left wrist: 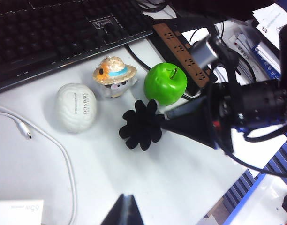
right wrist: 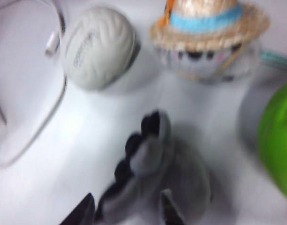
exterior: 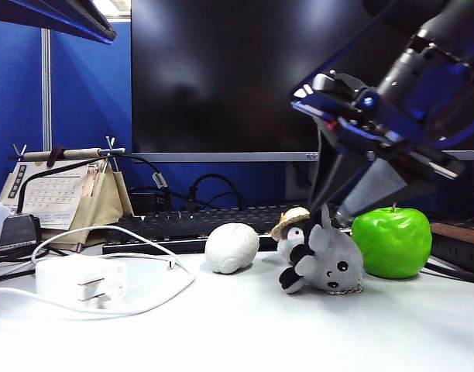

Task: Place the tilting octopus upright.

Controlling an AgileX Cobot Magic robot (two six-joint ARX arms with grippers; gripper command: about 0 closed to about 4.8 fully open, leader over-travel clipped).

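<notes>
Octopus (exterior: 328, 263) lies tipped on its side on the white table (exterior: 245, 325), face toward the exterior camera, black tentacle undersides pointing to 9 o'clock. In the left wrist view only its black underside (left wrist: 142, 124) shows.

Right gripper (exterior: 336, 208) is right over the octopus, fingers pointing down. Right wrist view, blurred: two dark fingertips (right wrist: 171, 208) stand apart, one on the tentacle side, one against the grey body (right wrist: 155, 180). Fingers part open and straddling the plush; can't tell if they actually press on it. In the left wrist view the right gripper's dark finger (left wrist: 192, 124) meets the tentacle ring.

Left gripper (left wrist: 127, 211): only one dark fingertip at the frame edge, nothing near it. Fully shut. It hangs well apart from the octopus.

Clutter, exterior view, clock from the octopus:
- Penguin (exterior: 293, 231) with straw hat, 11 o'clock, touching or just behind it.
- Green apple (exterior: 392, 242), 3 o'clock, just beside, small gap.
- White lump (exterior: 231, 248), 9 o'clock, near, on the tentacle side.
- Keyboard (exterior: 183, 226) behind the row.
- White charger (exterior: 80, 280) and cable (exterior: 156, 271) well off at 9 o'clock.
- Desk calendar (exterior: 63, 194) far at 10 o'clock.
- Power strip (left wrist: 181, 51) behind the apple.
</notes>
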